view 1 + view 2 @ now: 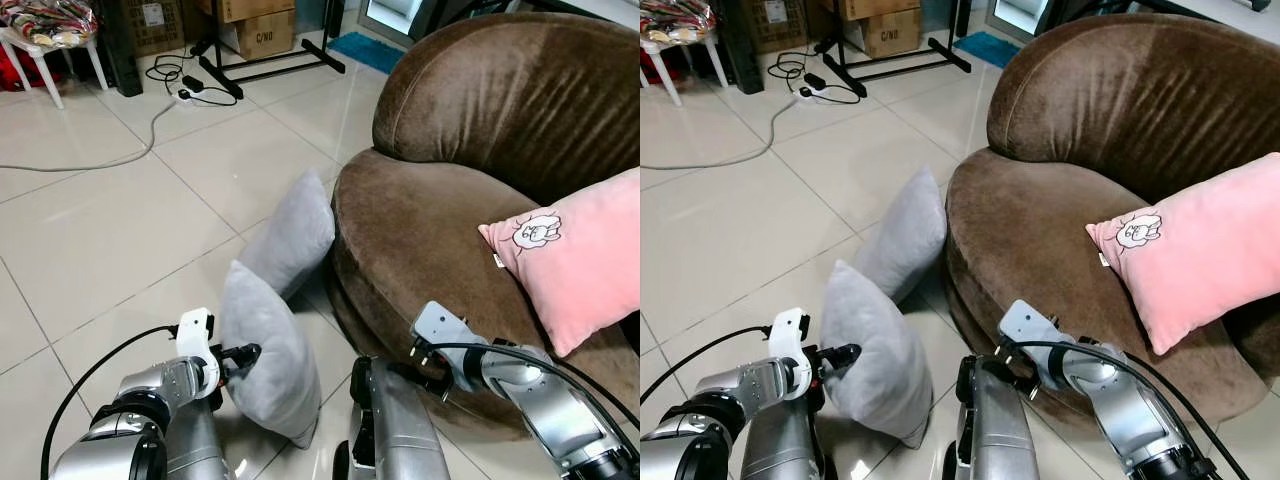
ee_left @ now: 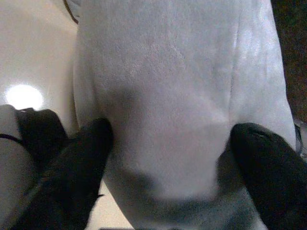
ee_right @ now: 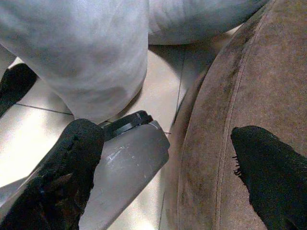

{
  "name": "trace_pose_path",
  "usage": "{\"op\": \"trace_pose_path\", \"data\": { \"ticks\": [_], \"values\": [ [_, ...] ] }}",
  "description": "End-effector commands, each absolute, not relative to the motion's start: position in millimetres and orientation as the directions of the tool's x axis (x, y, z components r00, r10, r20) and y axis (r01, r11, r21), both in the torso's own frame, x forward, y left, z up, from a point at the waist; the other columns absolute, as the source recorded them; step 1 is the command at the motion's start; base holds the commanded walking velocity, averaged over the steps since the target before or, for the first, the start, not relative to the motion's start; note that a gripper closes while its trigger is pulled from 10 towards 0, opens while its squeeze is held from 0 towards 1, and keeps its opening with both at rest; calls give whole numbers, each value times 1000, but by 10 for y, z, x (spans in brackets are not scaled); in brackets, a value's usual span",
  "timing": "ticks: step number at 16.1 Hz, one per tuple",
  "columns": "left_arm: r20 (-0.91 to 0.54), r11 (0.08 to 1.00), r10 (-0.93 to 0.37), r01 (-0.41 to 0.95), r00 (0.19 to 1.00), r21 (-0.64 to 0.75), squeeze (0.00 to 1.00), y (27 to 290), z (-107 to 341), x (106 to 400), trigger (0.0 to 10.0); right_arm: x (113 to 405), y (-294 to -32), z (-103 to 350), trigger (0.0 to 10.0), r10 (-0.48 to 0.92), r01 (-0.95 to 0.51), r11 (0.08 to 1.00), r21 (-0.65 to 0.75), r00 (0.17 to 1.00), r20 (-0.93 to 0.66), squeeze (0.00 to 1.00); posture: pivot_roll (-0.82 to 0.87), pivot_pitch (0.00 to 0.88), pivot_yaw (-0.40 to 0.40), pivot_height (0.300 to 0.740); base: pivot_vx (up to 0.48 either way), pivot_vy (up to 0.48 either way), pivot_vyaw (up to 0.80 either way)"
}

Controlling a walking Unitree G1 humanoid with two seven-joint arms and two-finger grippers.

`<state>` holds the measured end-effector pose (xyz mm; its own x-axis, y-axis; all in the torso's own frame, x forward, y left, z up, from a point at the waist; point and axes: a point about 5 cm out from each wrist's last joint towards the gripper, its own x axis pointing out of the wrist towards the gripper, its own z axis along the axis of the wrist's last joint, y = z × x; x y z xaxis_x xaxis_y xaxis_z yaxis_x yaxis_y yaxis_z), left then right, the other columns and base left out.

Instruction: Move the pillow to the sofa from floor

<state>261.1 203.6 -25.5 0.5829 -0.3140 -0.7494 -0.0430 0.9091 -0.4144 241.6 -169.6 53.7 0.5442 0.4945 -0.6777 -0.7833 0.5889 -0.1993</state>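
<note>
**Tiled floor, sofa edge: left tool at pillow**

Tiled floor point(image 1: 120, 230), brown sofa point(image 1: 450, 220) (pink cushion point(image 1: 580, 260) on seat). Near grey pillow point(image 1: 268, 350) upright on floor; second grey pillow point(image 1: 295, 235) leans on sofa. Left tool point(image 2: 168, 158) spread wide, fingers point(image 2: 81, 158) straddling pillow. Right tool point(image 3: 168, 167) open, empty, by sofa edge.

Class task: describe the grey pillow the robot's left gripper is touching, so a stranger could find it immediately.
Start at the brown sofa. Two grey pillows stand on the tiled floor beside it. It's the nearer grey pillow, at the left gripper; the other grey pillow leans against the sofa.
</note>
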Motion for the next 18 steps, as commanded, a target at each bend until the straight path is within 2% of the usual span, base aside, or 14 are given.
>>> {"op": "trace_pose_path", "data": {
  "ticks": [1,5,12,18],
  "values": [
    [-762,905,-342,-27,550,-425,0,1977,-280,2587,0,2405,-1742,558,10000,484,-785,585,-203,538,-690,0,-86,64,-141,530,0,0,0],
    [-778,911,-324,-44,538,-410,0,2011,-287,2576,0,2385,-1781,516,10000,498,-823,537,-187,488,-716,0,-80,55,-141,530,0,0,0],
    [-789,914,-315,-55,528,-402,0,2051,-346,2490,0,2328,-1785,299,10000,495,-832,525,-180,470,-731,0,-77,48,-146,530,0,0,0],
    [-782,914,-309,-59,541,-402,0,2037,-329,2524,0,2455,-1872,179,10000,478,-827,531,-186,474,-740,0,-77,41,-146,530,0,0,0]
  ]
}}
